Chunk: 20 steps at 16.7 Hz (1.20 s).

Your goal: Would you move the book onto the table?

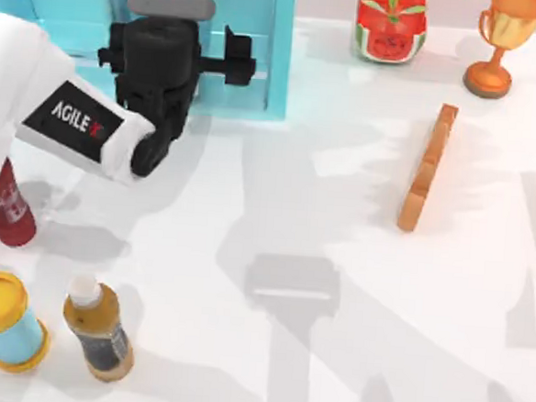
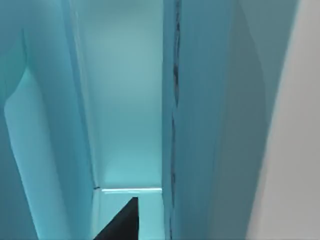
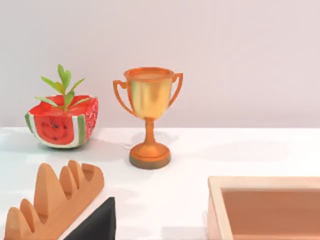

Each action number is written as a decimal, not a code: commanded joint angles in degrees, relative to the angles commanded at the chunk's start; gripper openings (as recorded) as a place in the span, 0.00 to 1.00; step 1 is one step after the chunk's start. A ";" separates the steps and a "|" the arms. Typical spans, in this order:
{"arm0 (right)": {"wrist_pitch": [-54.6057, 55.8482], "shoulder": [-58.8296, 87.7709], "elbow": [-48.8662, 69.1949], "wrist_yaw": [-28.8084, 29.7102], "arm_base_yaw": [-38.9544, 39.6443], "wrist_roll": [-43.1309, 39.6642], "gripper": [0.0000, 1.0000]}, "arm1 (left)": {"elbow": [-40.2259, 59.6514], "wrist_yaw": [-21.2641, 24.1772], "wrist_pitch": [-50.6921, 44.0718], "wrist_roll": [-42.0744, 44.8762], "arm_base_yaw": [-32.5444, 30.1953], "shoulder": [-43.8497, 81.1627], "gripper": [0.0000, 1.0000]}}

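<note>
Top view: the left gripper (image 1: pixel 224 62) on the white AgileX arm is reaching into the light-blue shelf unit (image 1: pixel 280 50) at the broad white table's (image 1: pixel 336 279) far left; its grip state cannot be told; the orange-brown wooden strip (image 1: pixel 428 166) is lying right of it
Left wrist view: pale-blue shelf walls are looming close; a vertical slab (image 2: pixel 192 120) may be the teal book, but that cannot be told
Right wrist view: a golden trophy (image 3: pixel 148 116) is standing beside a watermelon-shaped planter (image 3: pixel 62 121)
</note>
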 joint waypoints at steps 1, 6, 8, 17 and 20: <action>0.00 0.00 0.00 0.00 0.00 0.00 1.00 | 0.00 0.00 0.00 0.00 0.00 0.00 0.77; 0.00 0.00 0.00 0.00 0.00 0.00 1.00 | 0.00 0.00 0.00 0.00 0.00 0.00 0.40; 0.00 0.00 0.00 0.00 0.00 0.00 1.00 | 0.00 0.00 0.00 0.00 0.00 0.00 0.25; 0.00 0.00 0.00 0.00 0.00 0.00 1.00 | 0.00 0.00 0.00 0.00 0.00 0.00 0.00; 0.00 0.00 0.00 0.00 0.00 0.00 1.00 | -0.01 0.01 -0.02 0.05 -0.28 -0.10 0.00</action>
